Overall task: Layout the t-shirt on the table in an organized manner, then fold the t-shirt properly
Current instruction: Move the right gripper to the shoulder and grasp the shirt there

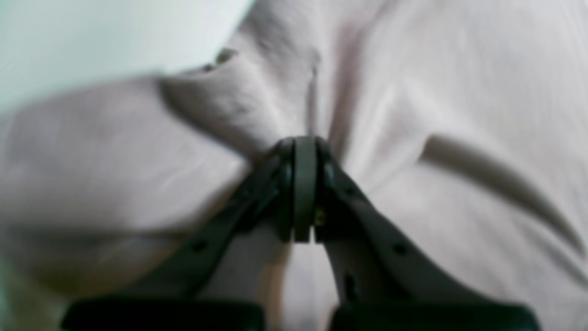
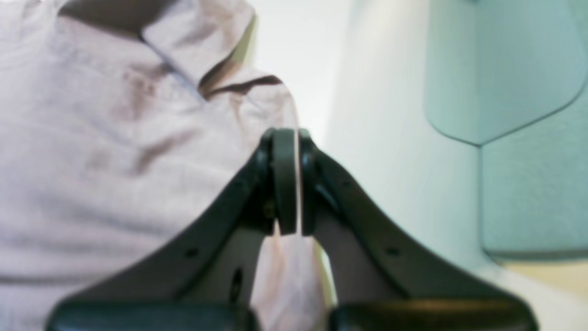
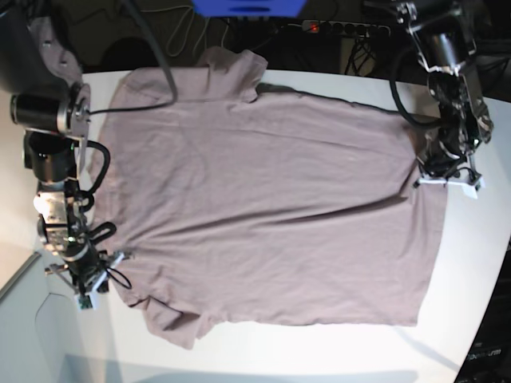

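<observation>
Mauve t-shirt [image 3: 263, 207] spread wide across white table [image 3: 335, 351], one sleeve at far edge, other at near left corner. Left gripper [image 1: 304, 151] clamped tight on bunched fabric, jaws fully together; in base view its tips hidden behind arm at shirt's right edge. Right gripper [image 2: 285, 142] also pinched closed, thin fabric edge caught between pads. Both wrist views blurred, seams hard to read. Dark cables [image 3: 343, 32] beyond table, cut off by frame.

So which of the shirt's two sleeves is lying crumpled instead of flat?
The sleeve at the bottom of the base view, near the right hand. Its edge is folded over and bunched, while the other sleeve sticks out at the far edge.
</observation>
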{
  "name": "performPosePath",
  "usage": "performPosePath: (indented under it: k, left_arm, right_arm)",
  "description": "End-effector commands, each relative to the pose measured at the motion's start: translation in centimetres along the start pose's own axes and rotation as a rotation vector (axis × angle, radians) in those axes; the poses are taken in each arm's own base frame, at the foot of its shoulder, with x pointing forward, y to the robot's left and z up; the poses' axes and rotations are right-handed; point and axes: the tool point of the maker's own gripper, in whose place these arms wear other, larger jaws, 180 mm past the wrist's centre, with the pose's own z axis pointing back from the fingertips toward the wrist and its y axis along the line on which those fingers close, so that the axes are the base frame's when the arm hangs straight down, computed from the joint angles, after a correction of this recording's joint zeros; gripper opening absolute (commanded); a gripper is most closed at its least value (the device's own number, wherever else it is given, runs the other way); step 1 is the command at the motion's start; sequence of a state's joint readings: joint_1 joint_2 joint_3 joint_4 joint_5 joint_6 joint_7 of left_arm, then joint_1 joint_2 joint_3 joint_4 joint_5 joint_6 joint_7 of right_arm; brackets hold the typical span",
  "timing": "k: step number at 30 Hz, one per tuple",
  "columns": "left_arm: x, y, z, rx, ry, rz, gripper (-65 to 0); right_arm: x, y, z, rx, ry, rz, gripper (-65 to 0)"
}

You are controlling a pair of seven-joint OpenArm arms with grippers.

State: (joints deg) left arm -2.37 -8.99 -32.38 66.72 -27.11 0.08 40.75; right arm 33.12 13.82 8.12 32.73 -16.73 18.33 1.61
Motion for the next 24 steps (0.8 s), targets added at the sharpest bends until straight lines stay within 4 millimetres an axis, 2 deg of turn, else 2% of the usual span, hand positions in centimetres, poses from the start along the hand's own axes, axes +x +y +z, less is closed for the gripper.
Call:
performPosePath:
  k: [1, 3, 5, 10, 13, 15, 17, 20, 24]
  left_arm:
    - [2.9, -0.8, 0.9, -0.028, -0.078, -0.018, -65.0]
    - [3.7, -0.9, 2.2, -0.031, -0.102, -0.052, -65.0]
    - [4.3, 0.1, 3.2, -0.012, -0.118, -0.089, -65.0]
    - [4.5, 4.7, 4.9, 0.072, -0.131, -0.102, -65.0]
    - [5.1, 7.3, 5.8, 0.124, -0.152, -0.062, -65.0]
    - [5.3, 8.4, 6.3, 0.143, -0.163, -0.042, -65.0]
    - [5.4, 9.0, 6.4, 0.155, -0.165, -0.025, -65.0]
    - [4.1, 9.8, 5.6, 0.168, -0.125, -0.002, -65.0]
    - [3.1, 10.1, 4.8, 0.172, -0.092, 0.021, -65.0]
  right_arm:
    - [2.2, -1.0, 0.2, -0.028, -0.051, 0.008, -65.0]
    - [1.8, 0.0, 0.9, -0.026, -0.036, 0.025, -65.0]
    - [1.2, 1.0, 1.9, -0.025, -0.021, 0.042, -65.0]
    - [-0.4, 7.7, 6.5, 0.126, 0.015, 0.017, -65.0]
    - [-1.4, 10.3, 9.5, 0.149, 0.059, 0.005, -65.0]
    - [-2.2, 11.8, 11.4, 0.159, 0.076, -0.002, -65.0]
    - [-3.2, 13.3, 13.2, 0.173, 0.094, -0.015, -65.0]
    - [-5.7, 14.9, 15.3, 0.192, 0.160, -0.035, -65.0]
    - [-8.8, 15.6, 16.3, 0.207, 0.227, -0.046, -65.0]
